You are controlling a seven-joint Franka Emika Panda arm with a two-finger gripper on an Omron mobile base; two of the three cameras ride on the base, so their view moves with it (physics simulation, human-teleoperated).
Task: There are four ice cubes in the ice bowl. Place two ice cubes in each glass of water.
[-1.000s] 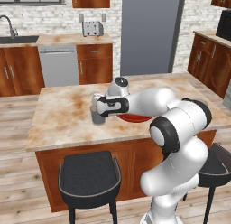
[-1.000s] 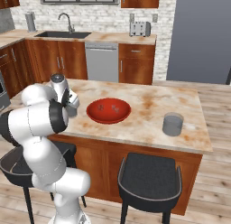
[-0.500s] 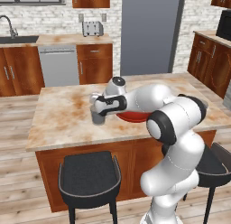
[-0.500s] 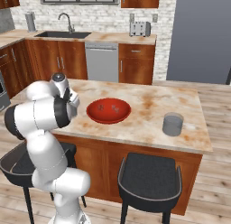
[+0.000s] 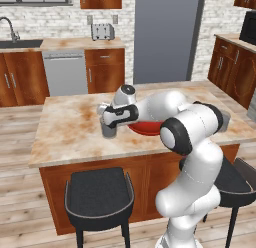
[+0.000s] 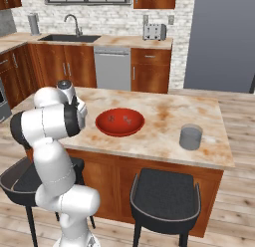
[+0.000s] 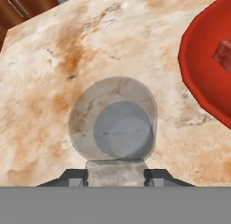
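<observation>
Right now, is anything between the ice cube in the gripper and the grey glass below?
Nothing visible: the pale ice cube, held in the gripper, hangs directly above the open grey translucent tumbler.

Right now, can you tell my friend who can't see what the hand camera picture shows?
An ice cube sits pinched between the gripper fingertips, right above an open grey glass on the marble counter. The red bowl, holding another cube, is beside the glass.
</observation>
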